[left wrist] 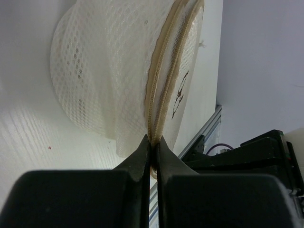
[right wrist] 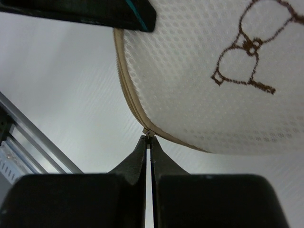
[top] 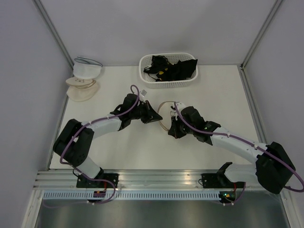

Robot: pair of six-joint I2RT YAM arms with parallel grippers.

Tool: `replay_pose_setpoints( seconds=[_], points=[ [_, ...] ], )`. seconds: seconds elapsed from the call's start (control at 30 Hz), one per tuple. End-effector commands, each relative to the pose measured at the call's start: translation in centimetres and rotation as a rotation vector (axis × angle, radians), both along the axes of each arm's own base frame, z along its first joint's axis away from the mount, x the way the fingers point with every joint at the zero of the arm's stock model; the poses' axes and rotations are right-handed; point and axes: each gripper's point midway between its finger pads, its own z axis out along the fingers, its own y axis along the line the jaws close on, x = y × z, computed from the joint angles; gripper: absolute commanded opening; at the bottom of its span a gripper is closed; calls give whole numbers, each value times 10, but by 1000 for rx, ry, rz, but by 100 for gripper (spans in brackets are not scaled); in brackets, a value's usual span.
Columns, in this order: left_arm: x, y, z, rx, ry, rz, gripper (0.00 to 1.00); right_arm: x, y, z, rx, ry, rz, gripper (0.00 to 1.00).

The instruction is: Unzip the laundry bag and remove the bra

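Observation:
The laundry bag [left wrist: 109,80] is a cream mesh dome with a beige zip band and a brown bra drawing on its flat face [right wrist: 247,52]. It stands on edge in mid-table between the two arms [top: 165,111]. From the left, my left gripper [left wrist: 153,142] is shut on the bag's zip-band rim. My right gripper [right wrist: 149,141] comes from the other side and is shut on the small metal zip pull [right wrist: 148,134] at the bag's lower edge. The zip looks open along the stretch in view. The bra is hidden.
A white slotted basket [top: 142,71] with black garments [top: 172,69] sits at the back centre. Stacked cream and white dome pouches [top: 84,80] lie at the back left by the wall. An aluminium rail [top: 156,178] runs along the near edge.

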Motion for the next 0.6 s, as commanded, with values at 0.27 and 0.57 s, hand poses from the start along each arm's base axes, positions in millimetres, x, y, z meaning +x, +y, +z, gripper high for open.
replay_pose_setpoints(
  seconds=[0.27, 0.57],
  points=[
    [20, 11, 20, 0, -80, -24, 2, 34, -89, -24, -410, -47, -405, 0],
    [13, 8, 18, -3, -68, -104, 2, 89, -130, -21, -525, -165, -732, 0]
  ],
)
